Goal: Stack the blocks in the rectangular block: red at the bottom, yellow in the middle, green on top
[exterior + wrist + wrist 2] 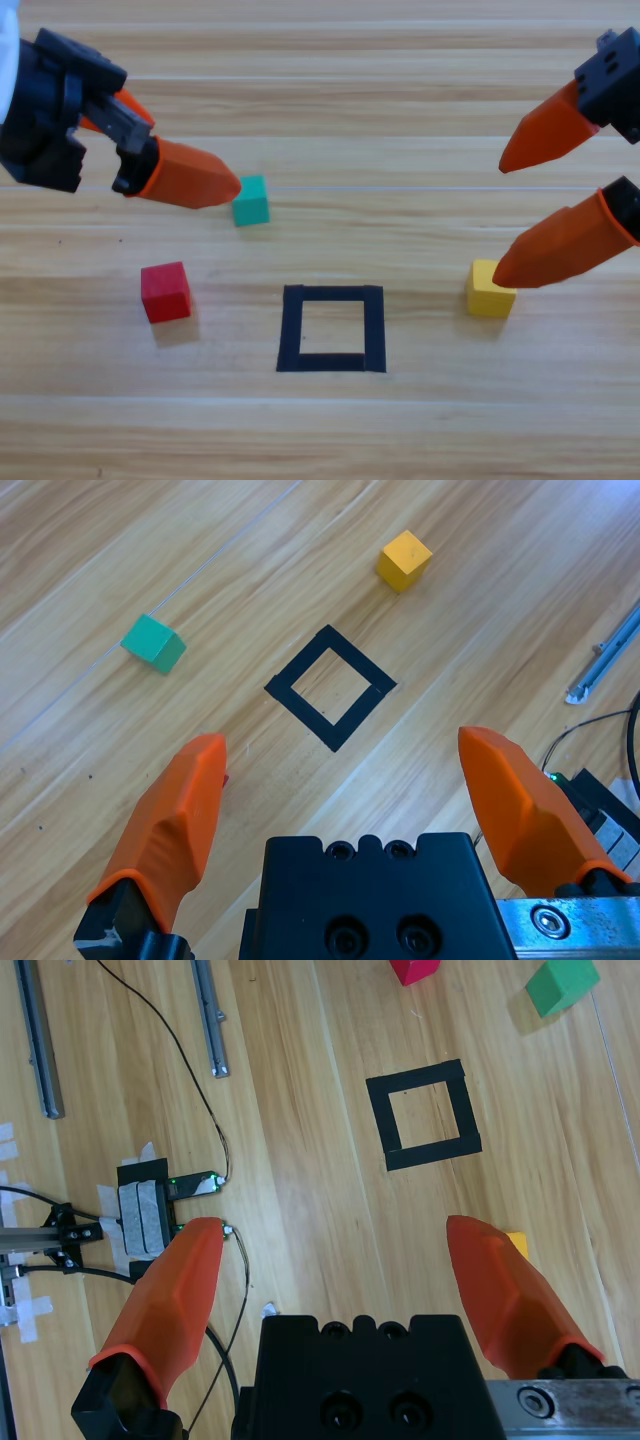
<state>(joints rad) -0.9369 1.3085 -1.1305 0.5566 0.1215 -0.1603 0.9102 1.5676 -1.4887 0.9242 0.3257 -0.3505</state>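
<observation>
1. Inside the frame [331,328] nothing stands yet, so the stack is not begun; red goes in first
2. The red cube [165,291] sits on the bare table left of the frame, apart from it, with clear wood on all sides
3. The green cube [250,200] lies up and left of the frame; the yellow cube [490,289] lies right of it
4. My left gripper [340,780] hangs over the table's left side, jaws wide apart and holding nothing; one tip reaches almost to green in the high view, and in the left wrist view only a sliver of red shows at the edge of one jaw
5. My right gripper [335,1260] hovers at the right, jaws spread and empty, one tip just over yellow
6. As I judge it, the step in hand is fetching red with the left arm, being nearest
7. To do it well I should swing off green without nudging it, centre red between the jaws, square them to two flat faces, and come down straight
8. Then close low on the cube, so it stays level for setting down in the frame
</observation>
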